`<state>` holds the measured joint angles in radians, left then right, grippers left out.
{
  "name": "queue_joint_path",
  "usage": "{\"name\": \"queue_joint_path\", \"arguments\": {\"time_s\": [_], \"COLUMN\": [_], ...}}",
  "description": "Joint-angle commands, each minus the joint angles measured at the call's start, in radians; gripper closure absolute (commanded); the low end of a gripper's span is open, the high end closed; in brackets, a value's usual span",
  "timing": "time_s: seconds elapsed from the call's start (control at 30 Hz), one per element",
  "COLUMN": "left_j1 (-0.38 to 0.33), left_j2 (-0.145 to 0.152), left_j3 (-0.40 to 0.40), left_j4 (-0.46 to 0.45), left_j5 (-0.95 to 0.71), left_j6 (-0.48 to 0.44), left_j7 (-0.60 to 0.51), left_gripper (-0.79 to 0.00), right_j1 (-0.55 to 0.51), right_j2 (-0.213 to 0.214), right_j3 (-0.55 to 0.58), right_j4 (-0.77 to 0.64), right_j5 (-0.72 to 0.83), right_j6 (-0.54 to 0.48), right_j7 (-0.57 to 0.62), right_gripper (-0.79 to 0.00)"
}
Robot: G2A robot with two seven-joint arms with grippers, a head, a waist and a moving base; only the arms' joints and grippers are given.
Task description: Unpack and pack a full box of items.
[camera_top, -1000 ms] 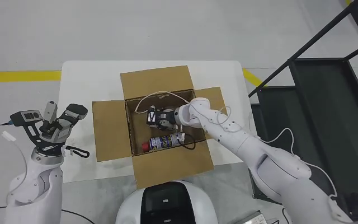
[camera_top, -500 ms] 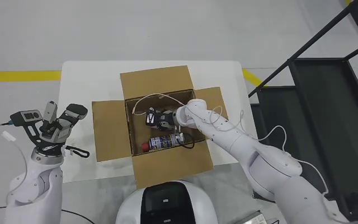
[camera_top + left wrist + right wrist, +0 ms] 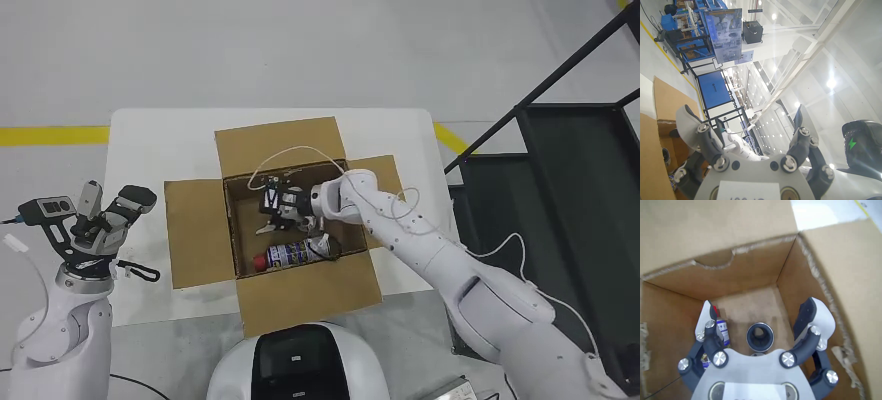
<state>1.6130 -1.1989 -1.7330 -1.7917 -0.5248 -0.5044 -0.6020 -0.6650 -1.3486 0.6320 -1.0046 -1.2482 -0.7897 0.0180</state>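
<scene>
Right end effector (image 3: 757,305) spread wide inside box (image 3: 753,279), spray can (image 3: 722,330), black cylinder (image 3: 760,336) inside.

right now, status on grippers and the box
Right gripper open, in box over black cylinder. Left gripper open, away from box. Spray can beside it, not blocking.

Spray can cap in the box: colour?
The cap is red, best seen in the top view.

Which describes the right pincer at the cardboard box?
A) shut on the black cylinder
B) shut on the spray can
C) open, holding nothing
C: the right pincer is open over the black cylinder, with the spray can lying beside it in the cardboard box.
</scene>
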Motion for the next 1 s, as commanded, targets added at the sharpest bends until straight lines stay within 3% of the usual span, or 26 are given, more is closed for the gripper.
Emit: {"name": "queue_joint_path", "arguments": {"time_s": [0.0,0.2,0.4,0.63,0.97], "left_j1": [0.0,0.0,0.0,0.0,0.0], "left_j2": [0.0,0.0,0.0,0.0,0.0], "left_j3": [0.0,0.0,0.0,0.0,0.0], "left_j4": [0.0,0.0,0.0,0.0,0.0], "left_j5": [0.0,0.0,0.0,0.0,0.0], "left_j6": [0.0,0.0,0.0,0.0,0.0], "left_j7": [0.0,0.0,0.0,0.0,0.0], "left_gripper": [-0.785,-0.785,-0.785,-0.785,-0.785], "right_j1": [-0.04,-0.206,-0.359,-0.46,-0.46], "right_j2": [0.031,0.124,0.182,0.22,0.22], "right_j3": [0.057,0.257,0.426,0.558,0.558], "right_j4": [-0.094,-0.367,-0.537,-0.596,-0.596], "right_j5": [0.008,0.068,0.186,0.446,0.446], "right_j6": [-0.026,-0.159,-0.213,-0.169,-0.169], "right_j7": [0.025,0.13,0.228,0.326,0.326], "right_gripper": [-0.785,-0.785,-0.785,-0.785,-0.785]}}
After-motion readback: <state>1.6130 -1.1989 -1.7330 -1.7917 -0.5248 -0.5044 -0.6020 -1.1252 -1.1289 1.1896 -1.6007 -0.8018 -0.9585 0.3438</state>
